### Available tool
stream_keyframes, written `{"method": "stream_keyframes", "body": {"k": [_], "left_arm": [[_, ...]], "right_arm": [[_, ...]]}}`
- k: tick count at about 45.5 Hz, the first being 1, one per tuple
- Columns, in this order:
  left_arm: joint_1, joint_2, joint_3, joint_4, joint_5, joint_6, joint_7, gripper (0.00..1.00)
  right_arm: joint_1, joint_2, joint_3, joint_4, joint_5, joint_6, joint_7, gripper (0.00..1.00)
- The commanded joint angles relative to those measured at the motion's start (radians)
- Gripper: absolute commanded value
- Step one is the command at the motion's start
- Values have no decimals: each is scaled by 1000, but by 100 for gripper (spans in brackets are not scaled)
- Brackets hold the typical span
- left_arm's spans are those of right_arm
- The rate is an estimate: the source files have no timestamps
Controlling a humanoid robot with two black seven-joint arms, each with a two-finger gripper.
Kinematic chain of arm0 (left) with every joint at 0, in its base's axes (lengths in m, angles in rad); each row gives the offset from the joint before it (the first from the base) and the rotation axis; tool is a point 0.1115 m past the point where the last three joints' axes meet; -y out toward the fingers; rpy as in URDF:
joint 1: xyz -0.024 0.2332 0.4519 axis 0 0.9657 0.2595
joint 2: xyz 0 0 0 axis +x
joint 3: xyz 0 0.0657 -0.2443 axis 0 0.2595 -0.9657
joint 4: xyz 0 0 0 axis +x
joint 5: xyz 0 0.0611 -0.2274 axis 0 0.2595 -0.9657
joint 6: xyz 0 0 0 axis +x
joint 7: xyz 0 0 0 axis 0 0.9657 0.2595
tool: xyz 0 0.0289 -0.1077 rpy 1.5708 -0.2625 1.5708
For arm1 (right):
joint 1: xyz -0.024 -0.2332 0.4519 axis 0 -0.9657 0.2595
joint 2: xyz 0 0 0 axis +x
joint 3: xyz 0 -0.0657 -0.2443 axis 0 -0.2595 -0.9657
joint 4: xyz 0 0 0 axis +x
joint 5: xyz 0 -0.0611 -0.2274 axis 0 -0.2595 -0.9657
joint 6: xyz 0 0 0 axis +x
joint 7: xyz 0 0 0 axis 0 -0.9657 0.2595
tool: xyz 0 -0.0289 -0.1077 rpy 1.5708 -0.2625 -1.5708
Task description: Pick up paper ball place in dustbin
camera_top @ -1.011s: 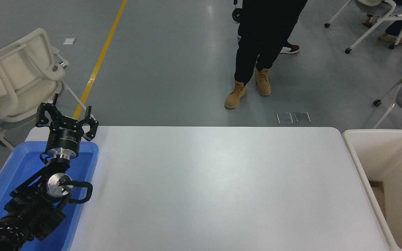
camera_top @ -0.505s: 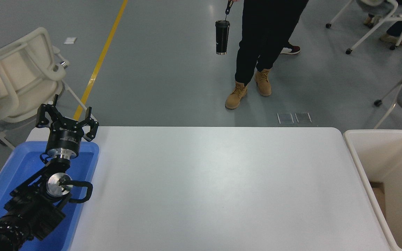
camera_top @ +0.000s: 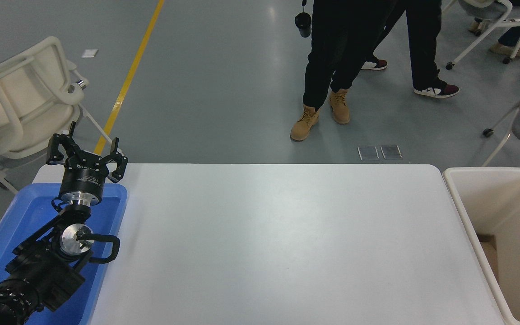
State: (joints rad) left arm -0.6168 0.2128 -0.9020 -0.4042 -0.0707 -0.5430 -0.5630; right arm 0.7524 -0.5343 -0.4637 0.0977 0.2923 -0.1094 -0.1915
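So the white rectangular desk [camera_top: 282, 243] has the left black robot arm parked at the lower left, its black gripper [camera_top: 86, 153] hanging over the far end of a shallow blue plastic tray [camera_top: 111, 216] that sits on the desk's left edge. Its jaws are spread wide with nothing between them. The big cream-white rectangular plastic dustbin [camera_top: 467, 212] stands right against the desk's right end, rim about level with the top; a bit of tan shows low inside it, but I can't tell what it is. No crumpled tan paper ball is visible anywhere in the head view. Beyond the desk, a person in black trousers and tan boots [camera_top: 321, 118] stands on the grey floor, a white chair [camera_top: 25, 99] off to the left.
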Motion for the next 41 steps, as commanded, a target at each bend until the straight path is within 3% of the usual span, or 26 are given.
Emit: {"method": "stream_keyframes", "body": {"k": [1, 25, 26, 28, 32, 33, 41], "left_arm": [[0, -1, 0, -1, 0, 0, 0, 99], [-1, 0, 0, 1, 0, 0, 0, 99], [0, 0, 0, 1, 0, 0, 0, 99], [0, 0, 0, -1, 0, 0, 0, 99], [0, -1, 0, 1, 0, 0, 0, 99], [0, 0, 0, -1, 0, 0, 0, 99], [0, 0, 0, -1, 0, 0, 0, 99]], "right_arm": [[-117, 77, 79, -30, 5, -42, 1, 0], [-145, 120, 80, -32, 5, -76, 1, 0], [-145, 120, 79, -32, 5, -78, 1, 9], [-146, 120, 79, -32, 4, -93, 1, 43], [-146, 119, 66, -30, -8, -125, 1, 96], [-146, 119, 66, -29, -7, -128, 1, 100], [-145, 119, 63, -16, -7, -122, 1, 100]]}}
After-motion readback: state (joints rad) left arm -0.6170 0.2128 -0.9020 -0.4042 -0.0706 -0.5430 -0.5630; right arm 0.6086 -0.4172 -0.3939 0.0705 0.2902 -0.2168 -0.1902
